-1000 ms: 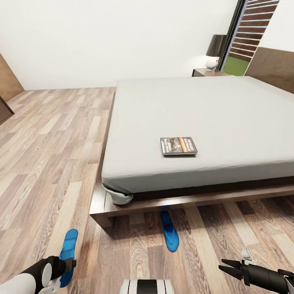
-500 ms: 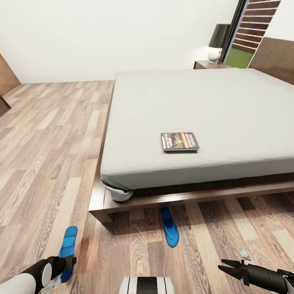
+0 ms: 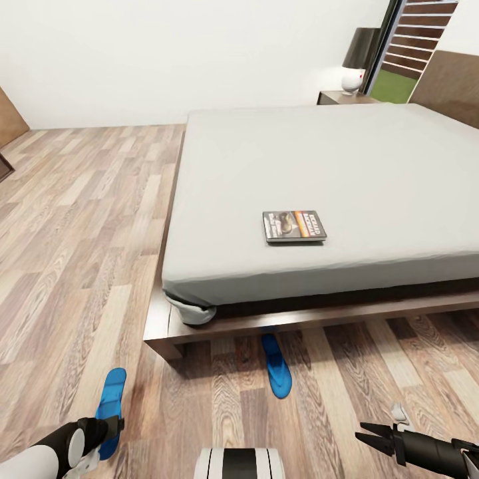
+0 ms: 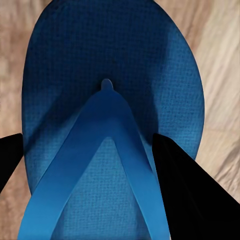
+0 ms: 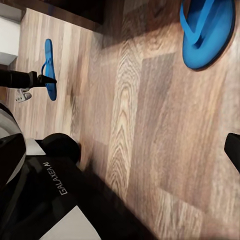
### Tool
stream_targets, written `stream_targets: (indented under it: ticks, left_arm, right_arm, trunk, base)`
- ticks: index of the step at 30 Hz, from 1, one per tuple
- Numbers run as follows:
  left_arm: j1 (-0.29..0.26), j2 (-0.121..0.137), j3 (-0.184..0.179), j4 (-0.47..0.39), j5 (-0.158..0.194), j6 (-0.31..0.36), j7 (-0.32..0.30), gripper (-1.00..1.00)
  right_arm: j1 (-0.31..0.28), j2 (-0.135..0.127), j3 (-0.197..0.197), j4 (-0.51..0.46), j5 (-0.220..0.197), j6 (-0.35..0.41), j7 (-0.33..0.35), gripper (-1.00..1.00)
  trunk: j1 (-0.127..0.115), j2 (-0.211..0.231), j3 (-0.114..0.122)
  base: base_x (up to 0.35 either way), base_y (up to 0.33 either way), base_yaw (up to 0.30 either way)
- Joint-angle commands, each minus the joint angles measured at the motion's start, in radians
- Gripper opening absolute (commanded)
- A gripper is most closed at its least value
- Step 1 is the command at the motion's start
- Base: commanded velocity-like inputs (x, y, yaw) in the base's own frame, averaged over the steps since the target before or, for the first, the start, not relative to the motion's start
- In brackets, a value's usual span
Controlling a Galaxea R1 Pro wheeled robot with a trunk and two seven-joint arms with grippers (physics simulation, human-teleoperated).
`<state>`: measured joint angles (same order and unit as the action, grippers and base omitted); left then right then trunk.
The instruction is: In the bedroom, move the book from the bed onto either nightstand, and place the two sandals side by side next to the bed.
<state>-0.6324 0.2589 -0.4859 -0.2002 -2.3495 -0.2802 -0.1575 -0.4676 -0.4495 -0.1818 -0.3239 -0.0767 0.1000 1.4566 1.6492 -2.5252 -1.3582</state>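
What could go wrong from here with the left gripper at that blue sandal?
1. The left gripper holds the bright blue flip-flop sandal between its fingers; the thin flat sole could slip out of the grip as it is carried or lowered.
2. The second blue sandal lies partly under the dark brown wood bed frame; pairing them may require dragging it out, risking a frame collision.
3. The open right gripper hangs low over the wood-plank floor.
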Motion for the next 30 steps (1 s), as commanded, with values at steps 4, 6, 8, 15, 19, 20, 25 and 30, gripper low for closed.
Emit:
stream_targets:
  ticks: [4, 6, 8, 15, 19, 20, 25, 30]
  left_arm:
    - [0.000, 0.000, 0.003, -0.006, -0.007, -0.007, -0.004, -1.00]
    - [0.000, 0.000, 0.003, -0.006, -0.007, -0.007, -0.004, -1.00]
    - [0.000, 0.000, 0.004, -0.006, -0.007, -0.007, -0.004, -1.00]
    - [0.000, 0.000, 0.005, -0.007, -0.007, -0.007, -0.004, -1.00]
    - [0.000, 0.000, 0.005, -0.007, -0.007, -0.007, -0.004, -1.00]
    - [0.000, 0.000, 0.004, -0.007, -0.007, -0.007, -0.005, -1.00]
    - [0.000, 0.000, 0.004, -0.007, -0.007, -0.007, -0.004, -1.00]
    - [0.000, 0.000, 0.004, -0.007, -0.007, -0.007, -0.005, -1.00]
  right_arm:
    - [0.000, 0.001, -0.001, 0.000, 0.000, 0.009, 0.003, 1.00]
    - [0.000, 0.001, -0.001, 0.000, 0.000, 0.009, 0.003, 1.00]
    - [0.000, 0.001, -0.001, 0.000, 0.000, 0.008, 0.003, 1.00]
    - [0.000, 0.002, -0.001, 0.000, 0.000, 0.007, 0.002, 1.00]
    - [0.000, 0.002, -0.001, 0.000, 0.000, 0.006, 0.002, 1.00]
    - [0.000, 0.002, -0.001, 0.000, 0.000, 0.006, 0.002, 1.00]
    - [0.000, 0.002, 0.000, 0.000, 0.000, 0.006, 0.002, 1.00]
    - [0.000, 0.002, 0.000, 0.000, 0.000, 0.006, 0.002, 1.00]
  trunk:
    - [0.000, 0.000, -0.001]
    - [0.000, 0.000, -0.001]
    - [0.000, 0.000, -0.001]
    - [0.000, 0.000, -0.001]
    - [0.000, 0.000, -0.001]
    - [0.000, 0.000, -0.001]
    - [0.000, 0.000, -0.001]
    - [0.000, 0.000, -0.001]
  base:
    - [0.000, 0.000, 0.000]
    - [0.000, 0.000, 0.000]
    - [0.000, 0.000, 0.000]
    - [0.000, 0.000, 0.000]
    - [-0.003, 0.000, 0.000]
    - [-0.091, 0.000, 0.000]
    - [-0.216, 0.000, 0.000]
    - [-0.118, 0.000, 0.000]
